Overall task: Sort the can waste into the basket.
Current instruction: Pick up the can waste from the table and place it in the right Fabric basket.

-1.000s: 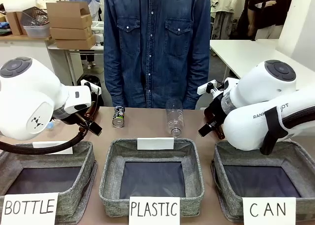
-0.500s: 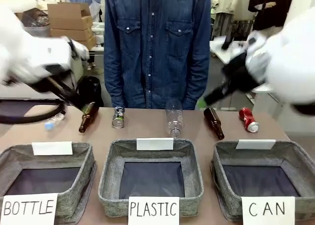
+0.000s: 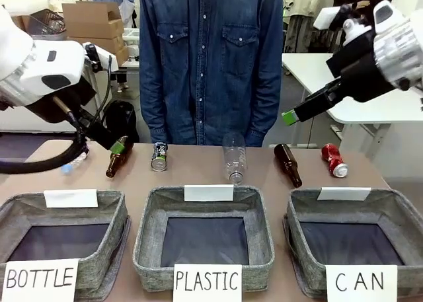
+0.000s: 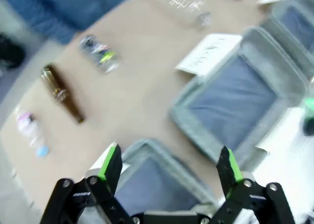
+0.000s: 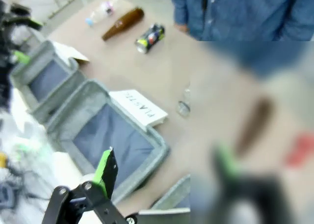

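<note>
Left arm white, rounded shell, black cable looping off it. Left claw black, bolted links, green pads.

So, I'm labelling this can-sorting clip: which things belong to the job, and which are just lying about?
Job:
dented red metal can
dark blue and yellow-green metal can
grey fabric basket signed CAN

Lying about:
left brown glass bottle
right brown glass bottle
large clear plastic bottle
small clear plastic bottle
grey basket signed PLASTIC
grey basket signed BOTTLE
</note>
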